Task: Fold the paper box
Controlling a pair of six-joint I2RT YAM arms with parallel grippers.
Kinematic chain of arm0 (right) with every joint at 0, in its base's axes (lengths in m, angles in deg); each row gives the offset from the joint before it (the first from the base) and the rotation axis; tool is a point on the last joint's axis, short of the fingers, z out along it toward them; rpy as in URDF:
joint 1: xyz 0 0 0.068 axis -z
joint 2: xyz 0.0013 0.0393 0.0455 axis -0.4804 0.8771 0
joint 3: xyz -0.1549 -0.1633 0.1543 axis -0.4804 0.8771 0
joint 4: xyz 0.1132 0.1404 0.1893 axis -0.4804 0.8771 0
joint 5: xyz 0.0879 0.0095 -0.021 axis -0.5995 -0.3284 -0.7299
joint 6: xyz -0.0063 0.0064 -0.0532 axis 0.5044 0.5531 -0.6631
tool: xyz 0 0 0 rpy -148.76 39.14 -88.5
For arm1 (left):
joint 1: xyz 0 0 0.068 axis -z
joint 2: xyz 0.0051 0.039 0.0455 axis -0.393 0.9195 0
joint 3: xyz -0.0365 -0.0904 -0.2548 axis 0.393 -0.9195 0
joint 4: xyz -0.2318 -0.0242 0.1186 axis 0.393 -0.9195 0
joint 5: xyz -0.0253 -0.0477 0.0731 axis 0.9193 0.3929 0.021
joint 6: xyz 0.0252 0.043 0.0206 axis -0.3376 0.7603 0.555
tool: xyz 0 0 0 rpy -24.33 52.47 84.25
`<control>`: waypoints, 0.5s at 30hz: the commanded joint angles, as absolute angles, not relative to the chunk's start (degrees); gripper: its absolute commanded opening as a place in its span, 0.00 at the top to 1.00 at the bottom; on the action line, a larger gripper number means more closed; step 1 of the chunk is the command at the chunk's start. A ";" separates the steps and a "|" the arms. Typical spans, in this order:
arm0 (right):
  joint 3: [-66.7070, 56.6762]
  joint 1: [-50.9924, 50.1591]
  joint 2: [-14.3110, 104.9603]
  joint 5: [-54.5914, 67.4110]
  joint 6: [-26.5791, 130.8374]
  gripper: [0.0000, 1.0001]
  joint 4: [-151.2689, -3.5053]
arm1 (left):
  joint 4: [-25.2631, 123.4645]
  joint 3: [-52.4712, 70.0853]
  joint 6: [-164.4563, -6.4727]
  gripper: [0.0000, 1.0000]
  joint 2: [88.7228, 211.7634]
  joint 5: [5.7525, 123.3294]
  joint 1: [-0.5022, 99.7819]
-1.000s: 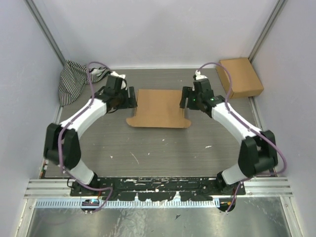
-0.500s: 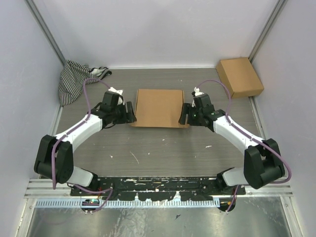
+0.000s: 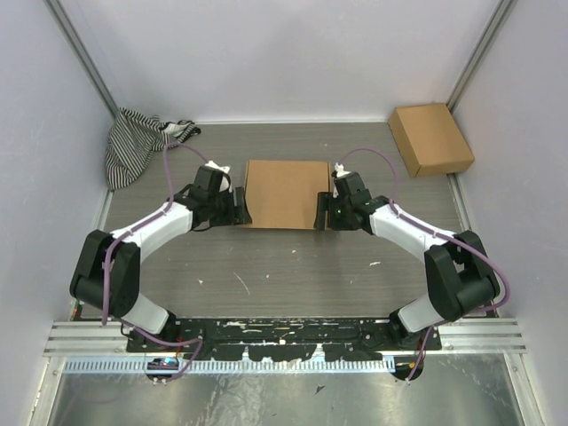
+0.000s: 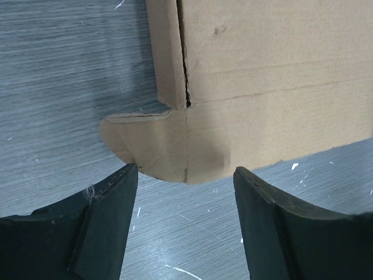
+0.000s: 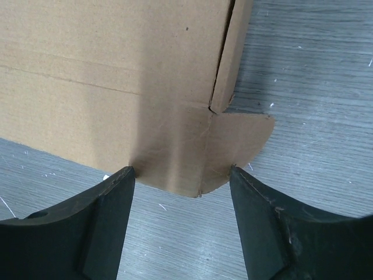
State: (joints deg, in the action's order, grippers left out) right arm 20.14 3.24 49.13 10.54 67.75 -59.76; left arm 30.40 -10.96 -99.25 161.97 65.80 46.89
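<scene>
Paper box point(image 3: 286, 191) lies between left end effector point(image 3: 238, 209) and right end effector point(image 3: 323, 211).

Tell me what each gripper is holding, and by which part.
Nothing. The left gripper and right gripper are both open, each poised at a near corner tab of the paper box.

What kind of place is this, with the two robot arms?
Probably a robot lab work cell, not a home. Plain walls and metal frame bars close in a scuffed grey table, the left arm and right arm are bolted at its near edge, and a paper box lies between them.
</scene>
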 commanded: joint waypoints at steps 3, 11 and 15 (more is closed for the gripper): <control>17.22 2.69 49.58 12.43 67.31 0.29 -61.90 | 31.17 -7.74 -98.32 0.27 163.12 64.80 47.30; 16.60 2.56 50.71 11.09 67.11 0.31 -61.97 | 29.25 -4.84 -97.41 0.27 166.06 64.89 47.45; 16.23 2.35 50.75 9.26 66.98 0.34 -61.95 | 29.05 -4.60 -97.22 0.29 167.21 66.65 48.20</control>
